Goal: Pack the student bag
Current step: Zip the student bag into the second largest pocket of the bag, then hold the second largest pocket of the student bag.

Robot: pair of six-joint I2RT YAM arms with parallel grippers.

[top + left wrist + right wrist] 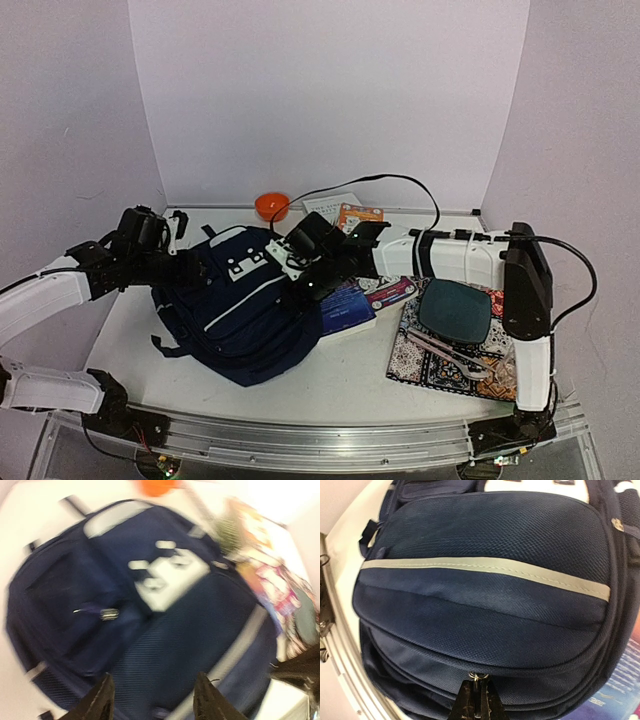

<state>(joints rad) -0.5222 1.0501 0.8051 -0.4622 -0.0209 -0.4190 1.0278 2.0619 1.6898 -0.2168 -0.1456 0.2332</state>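
Bag [245,315] zip in hand, nothing visibly packed
Right gripper [475,702] pinches the zip pull [476,677]; left gripper [152,700] gapes; books [347,306] lie outside.

Nothing is legible: the white patch [250,263] on the navy-blue fabric backpack [240,330] and the blue-and-pink book cover [348,308] stay unreadable.

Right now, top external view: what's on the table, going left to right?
student bag → blue book → patterned mat, with a dark teal case lying on it
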